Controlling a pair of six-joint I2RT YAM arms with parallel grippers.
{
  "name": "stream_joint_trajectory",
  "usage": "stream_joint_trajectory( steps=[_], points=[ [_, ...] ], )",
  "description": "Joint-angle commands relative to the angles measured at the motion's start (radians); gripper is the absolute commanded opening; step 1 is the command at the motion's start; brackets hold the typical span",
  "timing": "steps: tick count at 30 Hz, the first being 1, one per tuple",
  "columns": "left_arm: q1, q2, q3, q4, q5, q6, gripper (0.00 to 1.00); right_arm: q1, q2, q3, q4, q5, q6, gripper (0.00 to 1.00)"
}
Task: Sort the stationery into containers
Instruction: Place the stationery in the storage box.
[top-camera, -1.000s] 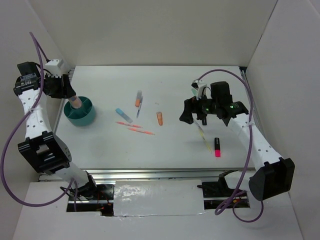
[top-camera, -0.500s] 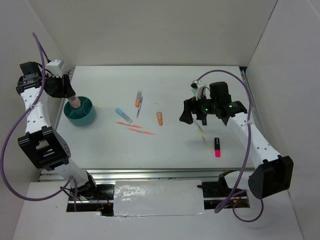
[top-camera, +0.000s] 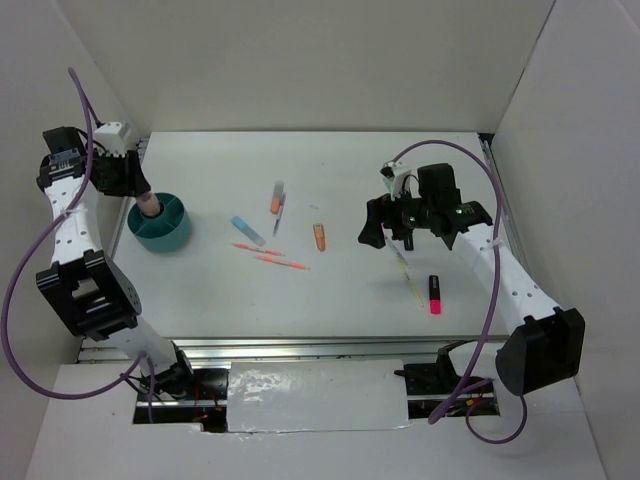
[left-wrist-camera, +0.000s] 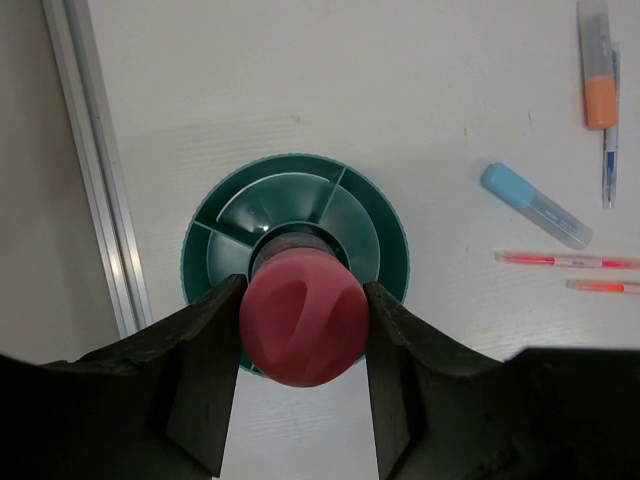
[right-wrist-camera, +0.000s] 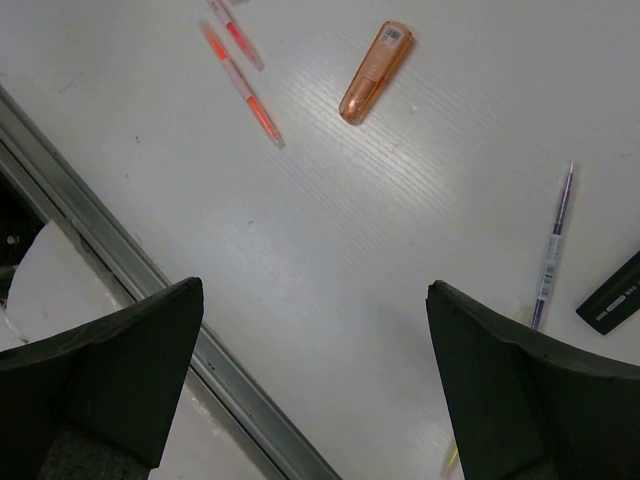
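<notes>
My left gripper (top-camera: 141, 191) (left-wrist-camera: 303, 288) is shut on a stubby pink-capped tube (top-camera: 150, 204) (left-wrist-camera: 303, 318). It holds the tube upright over the middle of the round teal tub (top-camera: 160, 228) (left-wrist-camera: 395, 240). The tube's lower end points down into the tub. My right gripper (top-camera: 390, 232) (right-wrist-camera: 315, 290) is open and empty above the table. On the table lie an orange highlighter (top-camera: 319, 237) (right-wrist-camera: 375, 72), a blue highlighter (top-camera: 247, 230) (left-wrist-camera: 536, 205), an orange-capped pen (top-camera: 275, 197) (left-wrist-camera: 598, 65), two thin orange pens (top-camera: 258, 248) (top-camera: 282, 263) and a pink-and-black highlighter (top-camera: 435, 294) (right-wrist-camera: 612, 295).
A thin purple pen (right-wrist-camera: 552, 245) and a yellowish pen (top-camera: 400, 258) lie under my right arm. A thin blue pen (left-wrist-camera: 610, 150) lies beside the orange-capped one. A metal rail (left-wrist-camera: 95, 170) runs along the table's left edge and white walls enclose three sides.
My left wrist has shifted slightly while keeping the tube over the tub. The right arm has not moved.
</notes>
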Motion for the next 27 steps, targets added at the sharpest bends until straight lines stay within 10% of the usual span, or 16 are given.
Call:
stream_joint_trajectory(
  steps=[1, 27],
  points=[
    [0.001, 0.007, -0.025, 0.052, 0.022, 0.001, 0.09, 0.014, 0.008, -0.001, 0.043, 0.001, 0.004, 0.99],
    [-0.006, 0.063, -0.162, 0.17, 0.036, 0.005, 0.52, 0.015, 0.028, -0.004, 0.04, 0.005, 0.028, 0.99]
  ],
)
